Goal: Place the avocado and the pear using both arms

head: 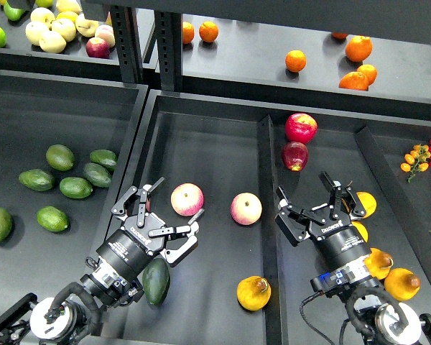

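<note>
In the middle tray (201,136), the avocado (156,281) lies left of the pear (253,293), apparently well apart.

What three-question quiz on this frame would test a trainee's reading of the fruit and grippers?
1. True or false: the left gripper holds the dark avocado.
2. Which fruit lies nearest the yellow-orange pear: A) an orange, B) the pink apple, C) a pale avocado?
3. Fill in: the right gripper hovers with its fingers ____.

Key: 1 false, the avocado lies in the tray beside the left arm. 2 B. 3 open.
</note>
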Tool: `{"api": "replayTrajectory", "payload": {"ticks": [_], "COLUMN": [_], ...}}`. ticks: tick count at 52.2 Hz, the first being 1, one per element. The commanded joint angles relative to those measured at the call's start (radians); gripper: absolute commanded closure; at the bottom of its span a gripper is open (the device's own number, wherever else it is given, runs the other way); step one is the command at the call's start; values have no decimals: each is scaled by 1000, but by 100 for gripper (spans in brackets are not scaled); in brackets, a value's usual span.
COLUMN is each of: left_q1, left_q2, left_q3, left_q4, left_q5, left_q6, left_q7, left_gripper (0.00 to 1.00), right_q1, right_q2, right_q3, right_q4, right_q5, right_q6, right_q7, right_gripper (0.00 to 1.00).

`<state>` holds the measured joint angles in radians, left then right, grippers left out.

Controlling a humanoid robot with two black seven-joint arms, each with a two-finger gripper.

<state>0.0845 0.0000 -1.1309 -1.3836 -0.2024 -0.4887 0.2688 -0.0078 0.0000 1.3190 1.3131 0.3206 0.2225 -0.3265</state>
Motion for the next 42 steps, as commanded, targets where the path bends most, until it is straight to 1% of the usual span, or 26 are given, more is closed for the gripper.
{"api": "replayTrajectory", "payload": {"ticks": [1, 3, 18, 27, 42], "left_q1": [-2, 0, 0, 0, 0], "left_q2": [0, 0, 0, 0, 0], "left_q3": [6, 5, 17, 22, 33], "left_q4": [0, 5, 15, 21, 21], "left_q5": [23, 43, 58, 58, 58], "left_q6": [0, 0, 0, 0, 0], "left_q7": [9, 1, 3, 16, 18], "left_gripper": [1, 1, 1, 1, 1], "right_q1": [0, 2, 2, -6, -11], "right_q2": [0, 0, 0, 0, 0], "right_q3": [-1, -1, -4, -7, -3], "right_q4": [0, -2, -2, -2, 0], "right_q5": [0, 0, 2, 3, 2], "right_q6": [-2, -3, -12, -14, -14], "right_q7": [0, 0, -2, -3, -3], "right_gripper": [0, 0, 0, 0, 0]}}
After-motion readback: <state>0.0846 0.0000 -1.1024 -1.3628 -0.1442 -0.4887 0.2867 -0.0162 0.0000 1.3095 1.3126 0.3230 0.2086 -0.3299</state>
